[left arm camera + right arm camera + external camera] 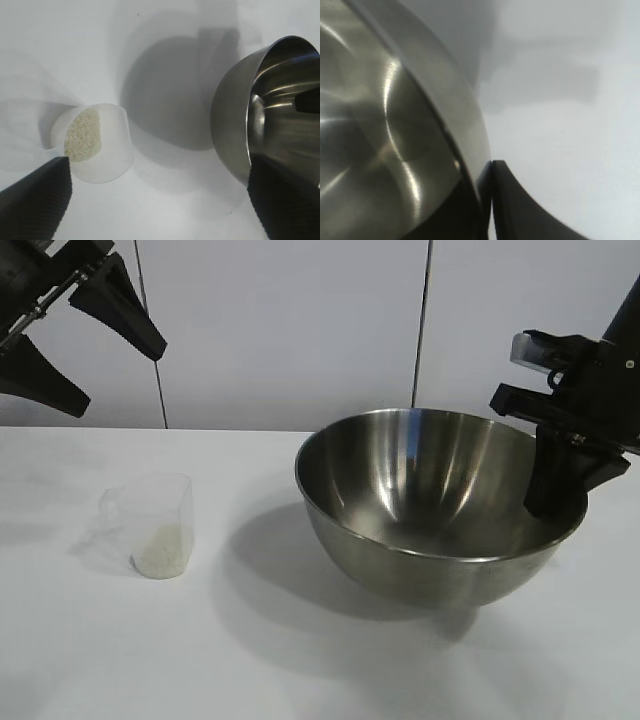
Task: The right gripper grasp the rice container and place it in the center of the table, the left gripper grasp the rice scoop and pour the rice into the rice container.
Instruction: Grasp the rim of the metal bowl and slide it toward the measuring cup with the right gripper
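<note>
The rice container (420, 500), a big shiny steel bowl, is held tilted above the table, right of the table's middle. My right gripper (555, 502) is shut on its right rim, one finger inside the bowl and one outside. The right wrist view shows the rice container's rim (470, 130) pinched at the right gripper (487, 172). The rice scoop (150, 520), a small clear plastic cup, stands at the left with a little heap of rice (160, 552) in it. My left gripper (120, 380) hangs open high above the scoop. Below the left gripper (160, 210) lie the rice scoop (100, 145), the rice (83, 135) and the rice container (280, 110).
The white table (300, 660) is bare between the scoop and the bowl and along its front. A white panelled wall (290, 330) closes the back.
</note>
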{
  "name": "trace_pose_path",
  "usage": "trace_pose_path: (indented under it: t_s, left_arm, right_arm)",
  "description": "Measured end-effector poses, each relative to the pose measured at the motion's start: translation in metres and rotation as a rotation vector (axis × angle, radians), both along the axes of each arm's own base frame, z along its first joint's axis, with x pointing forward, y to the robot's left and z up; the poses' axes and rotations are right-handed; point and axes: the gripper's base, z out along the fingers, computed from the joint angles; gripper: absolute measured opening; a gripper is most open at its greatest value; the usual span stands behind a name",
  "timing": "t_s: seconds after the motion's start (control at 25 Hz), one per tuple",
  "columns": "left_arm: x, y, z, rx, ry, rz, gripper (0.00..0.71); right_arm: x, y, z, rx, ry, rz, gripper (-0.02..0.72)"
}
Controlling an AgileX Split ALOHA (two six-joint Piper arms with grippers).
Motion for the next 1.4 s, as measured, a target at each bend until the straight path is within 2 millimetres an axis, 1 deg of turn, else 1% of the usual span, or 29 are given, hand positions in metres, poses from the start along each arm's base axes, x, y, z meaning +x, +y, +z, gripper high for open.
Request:
trace_pose_path:
  t_s: [0.12,0.28,0.36,0.44,0.56,0.64,0.72,0.8,0.88,0.96,1.04,1.08,1.2,1.24,1.28,1.32,1.4]
  left_arm:
    - [0.000,0.000,0.000,0.000,0.000,0.000,0.687]
    - [0.000,0.000,0.000,0.000,0.000,0.000,0.687]
    - [0.000,0.000,0.000,0.000,0.000,0.000,0.687]
    - [0.000,0.000,0.000,0.000,0.000,0.000,0.687]
    - [0.000,0.000,0.000,0.000,0.000,0.000,0.687]
    - [0.000,0.000,0.000,0.000,0.000,0.000,0.687]
    - [0.000,0.000,0.000,0.000,0.000,0.000,0.687]
    - [0.000,0.000,0.000,0.000,0.000,0.000,0.687]
    - [0.000,0.000,0.000,0.000,0.000,0.000,0.687]
    - [0.000,0.000,0.000,0.000,0.000,0.000,0.687]
    - [0.000,0.000,0.000,0.000,0.000,0.000,0.687]
    - [0.000,0.000,0.000,0.000,0.000,0.000,0.687]
    - [0.000,0.000,0.000,0.000,0.000,0.000,0.687]
    - [0.000,0.000,0.000,0.000,0.000,0.000,0.687]
    - [0.000,0.000,0.000,0.000,0.000,0.000,0.687]
    - [0.000,0.000,0.000,0.000,0.000,0.000,0.687]
    - [0.000,0.000,0.000,0.000,0.000,0.000,0.687]
  right_arm:
    - [-0.001,0.018,0.001,0.006,-0.010,0.017,0.020]
    - [-0.003,0.054,0.002,0.008,-0.074,0.057,0.020]
    - [-0.002,0.068,0.003,0.017,-0.109,0.045,0.019]
    - [0.000,0.077,0.001,0.028,-0.138,0.022,0.019]
    - [0.004,0.082,-0.013,0.027,-0.119,-0.013,0.018]
    - [0.006,0.083,-0.028,0.016,-0.075,-0.034,0.018]
    - [0.007,0.083,-0.039,0.007,-0.045,-0.044,0.018]
    - [0.007,0.083,-0.044,0.002,-0.023,-0.044,0.015]
    - [0.007,0.083,-0.045,0.001,-0.021,-0.043,0.013]
    - [0.007,0.083,-0.045,0.002,-0.019,-0.044,0.035]
    - [0.007,0.083,-0.045,0.005,-0.016,-0.045,0.103]
    - [0.007,0.084,-0.044,0.006,-0.014,-0.043,0.165]
    - [0.008,0.084,-0.041,0.008,-0.019,-0.040,0.416]
    - [0.010,0.084,-0.039,0.010,-0.022,-0.041,0.512]
    - [0.011,0.084,-0.037,0.012,-0.028,-0.040,0.586]
    - [0.014,0.081,-0.032,0.013,-0.039,-0.043,0.623]
    - [0.020,0.073,-0.017,0.000,-0.069,-0.047,0.656]
